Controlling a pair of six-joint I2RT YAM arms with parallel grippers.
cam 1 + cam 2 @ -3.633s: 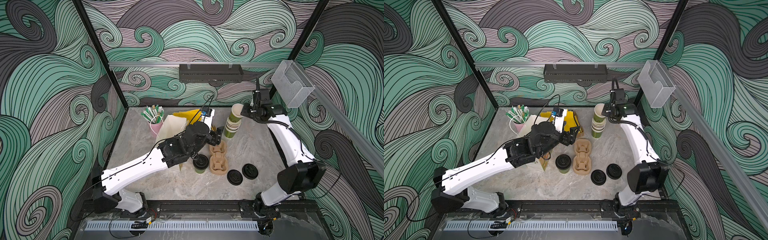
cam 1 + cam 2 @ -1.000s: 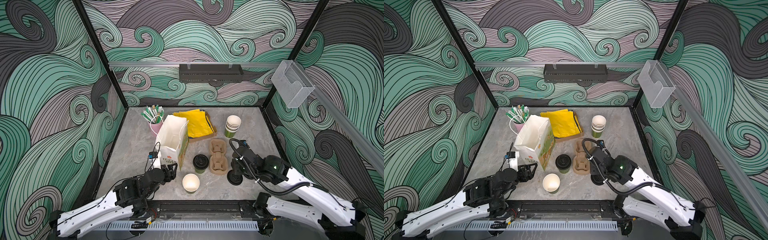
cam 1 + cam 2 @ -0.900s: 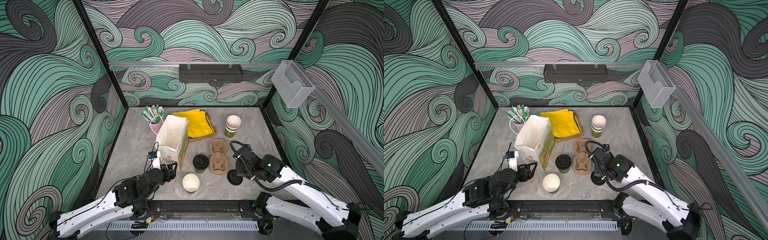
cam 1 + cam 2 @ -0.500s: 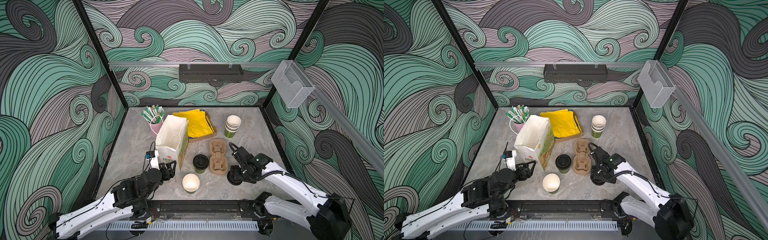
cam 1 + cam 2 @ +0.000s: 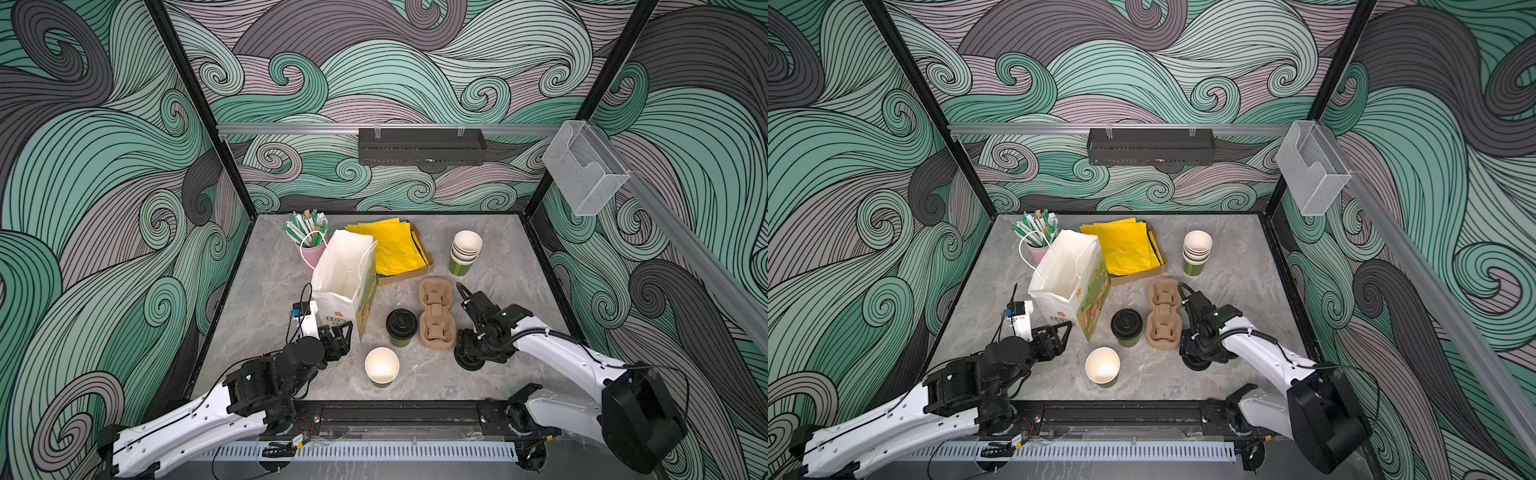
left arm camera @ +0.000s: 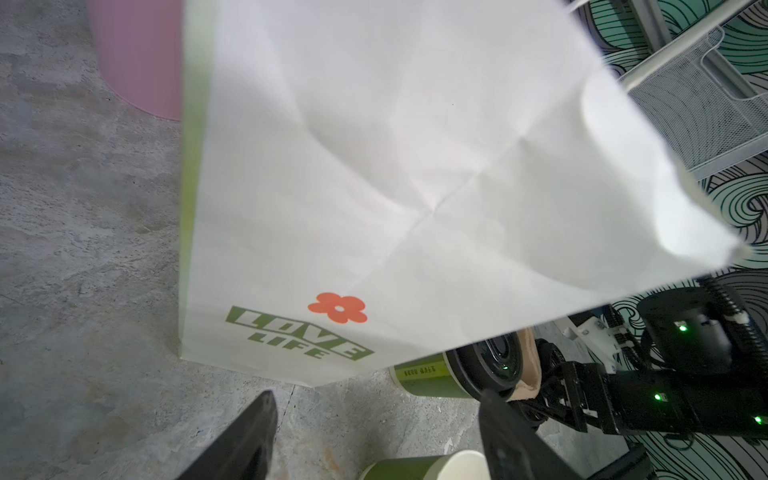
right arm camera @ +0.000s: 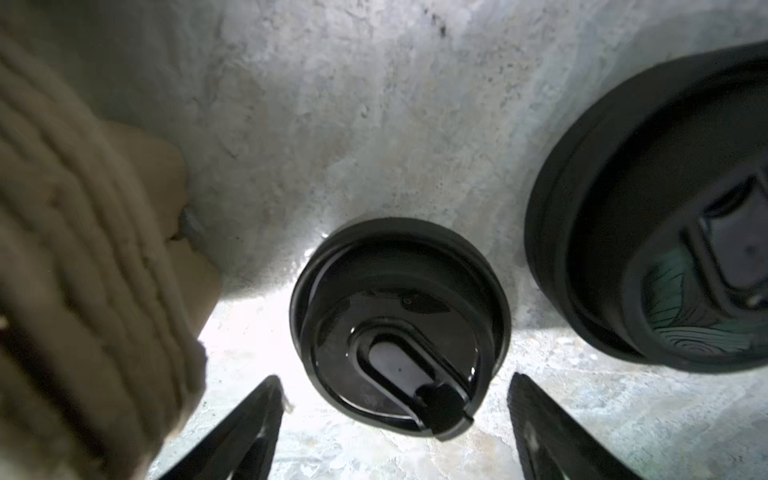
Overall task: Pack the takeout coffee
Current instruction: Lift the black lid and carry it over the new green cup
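Green takeout coffee (image 5: pixel 401 327), one, loose black lids (image 7: pixel 399 324), two, bag (image 5: pixel 368 297), one

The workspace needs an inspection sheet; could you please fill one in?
Surface: grey marbled tabletop, no spills seen.
Job's things: green paper cup with black sip lid upright beside brown pulp carrier; white paper bag open.
Clutter: lidless green cup; stacked green cups; two loose black lids; yellow napkins; pink stirrer cup.
Grippers: left tool open; right tool open over one lid.
Cables: black cable along right arm.
Surroundings: patterned walls; black rack; wire-mesh holder.
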